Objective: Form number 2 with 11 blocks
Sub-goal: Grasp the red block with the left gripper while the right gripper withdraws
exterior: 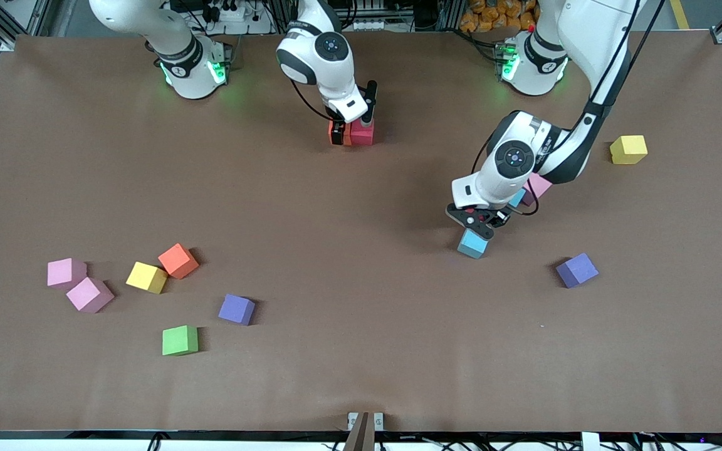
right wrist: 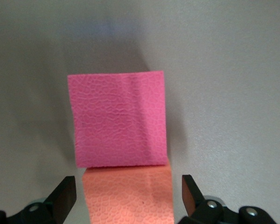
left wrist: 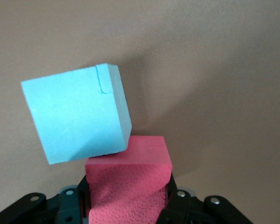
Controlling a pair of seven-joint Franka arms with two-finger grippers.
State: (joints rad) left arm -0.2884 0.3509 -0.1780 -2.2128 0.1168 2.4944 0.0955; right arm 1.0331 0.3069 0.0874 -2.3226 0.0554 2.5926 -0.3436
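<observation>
Building the 2, early stage: my left claw [left wrist: 128, 207] is closing on a crimson foam cube [left wrist: 128, 186], low over the brown table [exterior: 361, 351]. A tilted light blue foam cube [left wrist: 77, 114] leans against its tip. Next, I judge, comes a clean lift clear of that blue cube. My right claw [right wrist: 128, 200] stands open astride an orange foam cube [right wrist: 130, 191] without touching it. That cube touches a second crimson foam cube [right wrist: 119, 119], likely the digit's start, near the bases. The other cubes lie scattered nearer the front camera.
</observation>
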